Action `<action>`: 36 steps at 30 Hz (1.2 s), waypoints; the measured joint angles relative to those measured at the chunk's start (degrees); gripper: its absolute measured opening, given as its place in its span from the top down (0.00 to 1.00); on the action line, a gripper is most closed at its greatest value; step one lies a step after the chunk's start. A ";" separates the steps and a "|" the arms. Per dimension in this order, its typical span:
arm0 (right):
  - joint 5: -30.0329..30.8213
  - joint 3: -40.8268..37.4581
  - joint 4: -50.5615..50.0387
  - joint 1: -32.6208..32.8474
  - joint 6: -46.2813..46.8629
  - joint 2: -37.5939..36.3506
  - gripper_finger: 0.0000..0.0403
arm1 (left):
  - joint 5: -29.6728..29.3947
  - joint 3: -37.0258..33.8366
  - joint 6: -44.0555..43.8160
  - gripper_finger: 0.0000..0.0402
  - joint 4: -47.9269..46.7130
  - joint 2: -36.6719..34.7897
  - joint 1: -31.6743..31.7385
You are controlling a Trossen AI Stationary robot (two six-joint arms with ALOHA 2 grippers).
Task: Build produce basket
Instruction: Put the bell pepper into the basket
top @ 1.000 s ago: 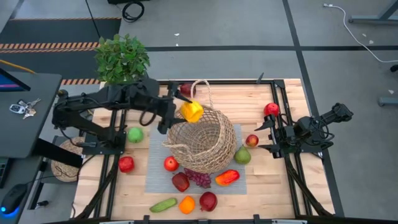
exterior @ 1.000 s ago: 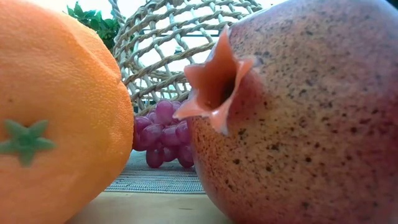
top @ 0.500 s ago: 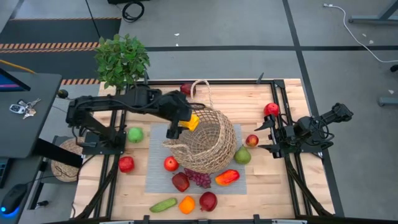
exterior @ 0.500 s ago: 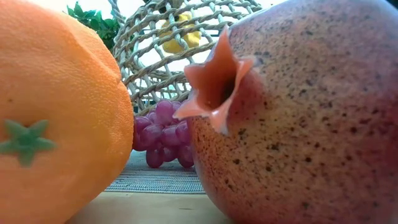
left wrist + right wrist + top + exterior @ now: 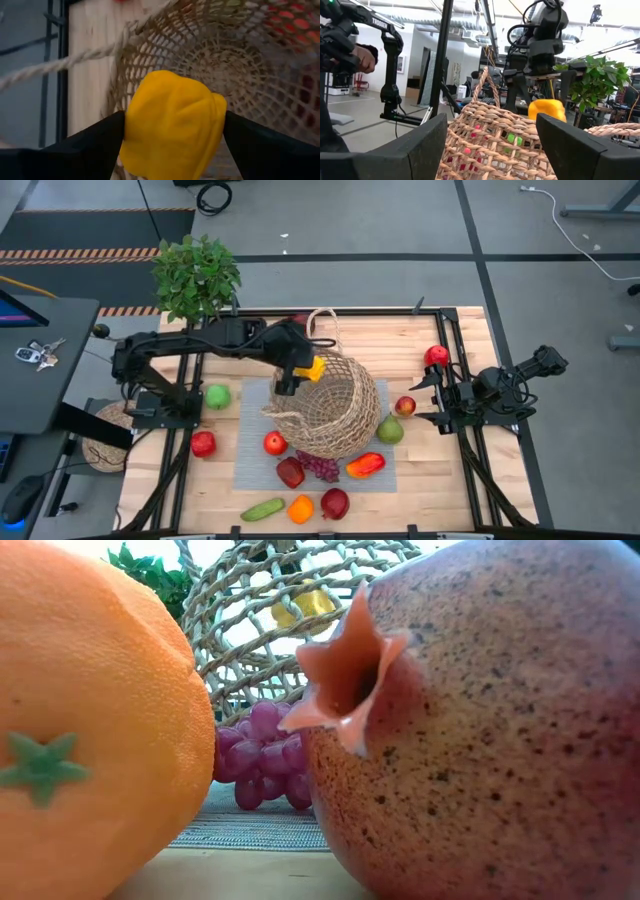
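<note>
crowding the mat (image 5: 250, 465) around the basket (image 5: 335, 425) we see a green apple (image 5: 217, 396), red apples (image 5: 204, 444), a pear (image 5: 390, 430), grapes (image 5: 318, 467), a red-orange pepper (image 5: 365, 465), a cucumber (image 5: 262, 509), an orange (image 5: 300, 509) and a pomegranate (image 5: 334, 503); a potted plant (image 5: 196, 275) stands behind the table's far left corner. in the low view the orange and pomegranate fill the foreground and hide most of the table, leaving only a slice of wicker. our left gripper (image 5: 300, 370) hangs over the basket's far left rim, clenched on the yellow pepper (image 5: 172, 125), which shows through the weave. compared with a second ago, it has come down lower over the rim. our right gripper (image 5: 432, 398) waits at the right edge, fingers spread, holding nothing.
</note>
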 joint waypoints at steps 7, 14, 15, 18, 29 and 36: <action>0.01 0.01 0.16 0.00 0.00 0.09 0.23 | 3.90 -0.02 16.12 0.18 1.41 2.08 0.04; 0.02 0.01 0.42 -0.01 0.02 0.64 0.23 | 7.13 -0.47 26.56 0.18 2.16 4.25 0.05; 0.02 0.01 0.59 -0.01 0.02 0.78 0.23 | 7.13 -0.50 27.96 0.18 2.23 4.62 0.07; 0.04 0.01 1.00 -0.01 0.02 1.17 0.23 | 7.17 -0.50 31.97 0.18 2.60 5.60 0.07; 0.02 0.01 0.98 0.01 0.02 1.27 0.23 | 7.18 -0.50 40.89 0.18 2.59 10.70 -1.67; 0.02 0.01 0.97 -0.01 0.01 1.27 0.23 | 7.26 -0.52 40.85 0.18 2.35 14.16 -2.34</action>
